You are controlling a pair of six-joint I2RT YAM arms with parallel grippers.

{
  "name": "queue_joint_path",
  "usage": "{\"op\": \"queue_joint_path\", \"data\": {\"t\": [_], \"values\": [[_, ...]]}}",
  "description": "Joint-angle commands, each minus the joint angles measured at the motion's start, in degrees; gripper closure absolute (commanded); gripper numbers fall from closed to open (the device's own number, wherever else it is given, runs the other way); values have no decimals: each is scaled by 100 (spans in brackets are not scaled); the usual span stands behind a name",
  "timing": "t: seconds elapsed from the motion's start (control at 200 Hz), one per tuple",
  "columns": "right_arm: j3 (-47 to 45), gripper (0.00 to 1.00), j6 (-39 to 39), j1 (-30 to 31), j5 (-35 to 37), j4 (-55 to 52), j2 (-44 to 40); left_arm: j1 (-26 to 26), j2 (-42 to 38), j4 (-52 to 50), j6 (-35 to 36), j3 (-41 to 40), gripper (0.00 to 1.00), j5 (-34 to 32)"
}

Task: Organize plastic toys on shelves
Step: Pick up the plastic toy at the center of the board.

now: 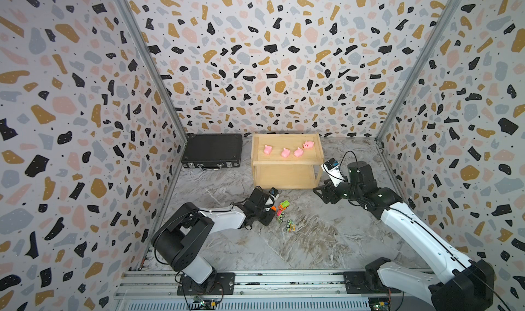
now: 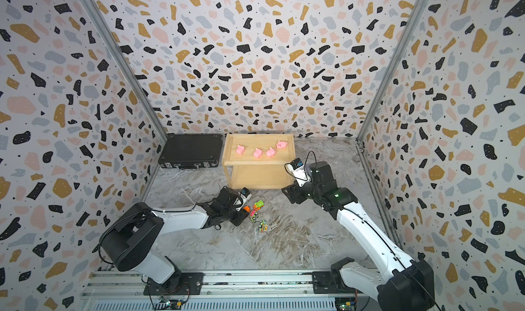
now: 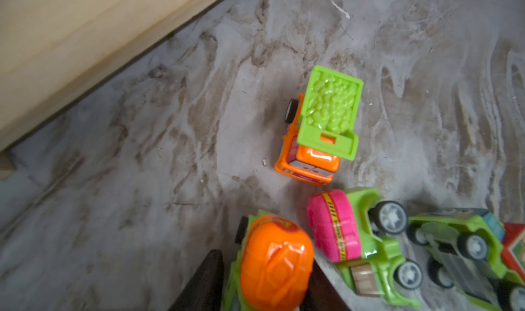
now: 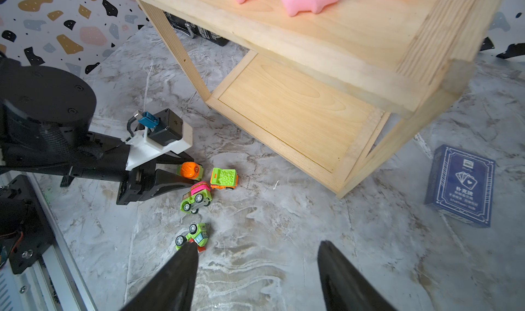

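Nearest me the left arm (image 1: pixel 221 218) reaches in low. The left gripper (image 4: pixel 191 172) clamps the orange-drum truck (image 3: pixel 274 262) from both sides, the truck resting on the table (image 1: pixel 312 244). Just right of it lie the dump truck (image 3: pixel 321 127), the tipped pink-drum truck (image 3: pixel 338 230) and an overturned green car (image 3: pixel 460 238). Behind them, four pigs (image 1: pixel 285 152) line the top tier of the shelf (image 1: pixel 287 162). The right gripper (image 4: pixel 257 244) hovers near its front right corner, spread wide and empty.

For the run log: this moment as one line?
left claw: around orange-drum truck, grip unconfirmed | right claw: open, empty | four pigs: top tier | other trucks: table
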Motion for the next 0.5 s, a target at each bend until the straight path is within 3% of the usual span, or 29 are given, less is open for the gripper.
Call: {"op": "queue_joint_path", "data": {"t": [0.0,0.235,0.496], "values": [[14,29,-36,-19,17,-55,-86,-41,-120,107,41,48,66,23],[7,29,-28,-19,52,-80,-69,-41,-513,32,-147,102,67,-186],[-30,29,15,-20,85,-55,-103,-41,-621,323,-1028,253,67,-1177]]}}
